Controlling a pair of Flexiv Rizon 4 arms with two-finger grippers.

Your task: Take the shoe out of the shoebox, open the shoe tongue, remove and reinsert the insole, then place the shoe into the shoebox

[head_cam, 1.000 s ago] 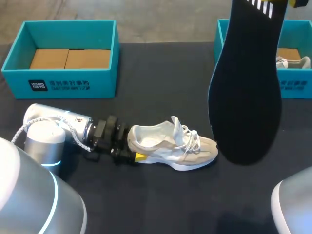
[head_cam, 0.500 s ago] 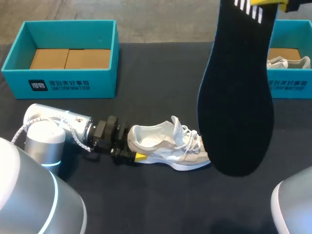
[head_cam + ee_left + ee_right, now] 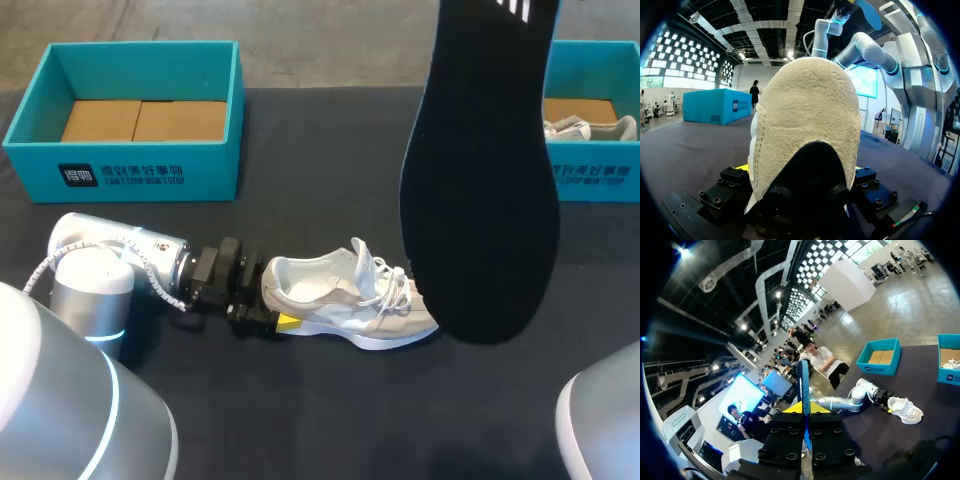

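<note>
— What has been shifted since a second ago?
— The insole (image 3: 480,180) has been carried left and a little higher by the right gripper (image 3: 804,409). In the head view the toe of the shoe (image 3: 340,295) is now covered by it. The shoe itself has not been moved.

— How is the insole held?
— It is clamped edge-on between the two yellow tips, and it is kept high above the table (image 3: 330,140) with the broad end hanging down.

— And the left gripper (image 3: 270,300)?
— The heel of the shoe is pinched between its fingers from the near and far sides. One yellow tip is seen against the near edge of the sole.

— Where is the shoe placed?
— It is set sole-down on the table near the middle, heel to the left and toe to the right. The tongue is raised and the laces are slack.

— What is found farther out?
— At the far left stands the left shoebox (image 3: 140,165), in which brown cardboard (image 3: 140,120) is seen. At the far right stands the right shoebox (image 3: 600,180), where a second shoe (image 3: 592,128) is laid.
</note>
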